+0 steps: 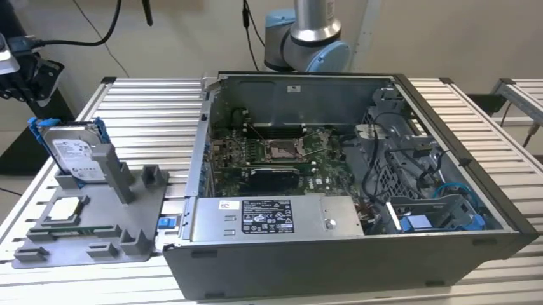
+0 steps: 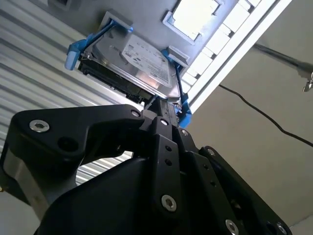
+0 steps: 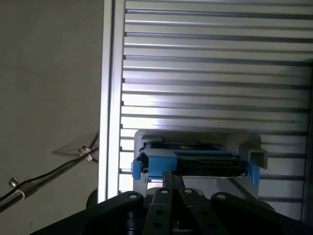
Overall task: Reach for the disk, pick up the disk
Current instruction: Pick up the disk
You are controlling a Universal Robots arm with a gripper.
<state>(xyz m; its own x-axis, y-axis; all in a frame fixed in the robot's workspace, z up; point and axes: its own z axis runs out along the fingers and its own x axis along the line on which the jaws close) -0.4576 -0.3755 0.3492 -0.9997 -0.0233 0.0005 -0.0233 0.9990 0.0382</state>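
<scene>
Leaning on grey stand (image 1: 121, 175), disk (image 1: 72, 151) long axis slanted, label up.

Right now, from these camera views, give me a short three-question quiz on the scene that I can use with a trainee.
1. True or false: the disk lies flat inside the computer case.
2. Multiple choice: what lies flat on the grey fixture? A) a CPU chip B) a screwdriver C) a mug
3. Fill in: in the second wrist view, the gripper points toward the ____.

Key
1. False: it stands propped in the grey fixture, outside the case, on the exterior view's left.
2. A
3. disk
</scene>
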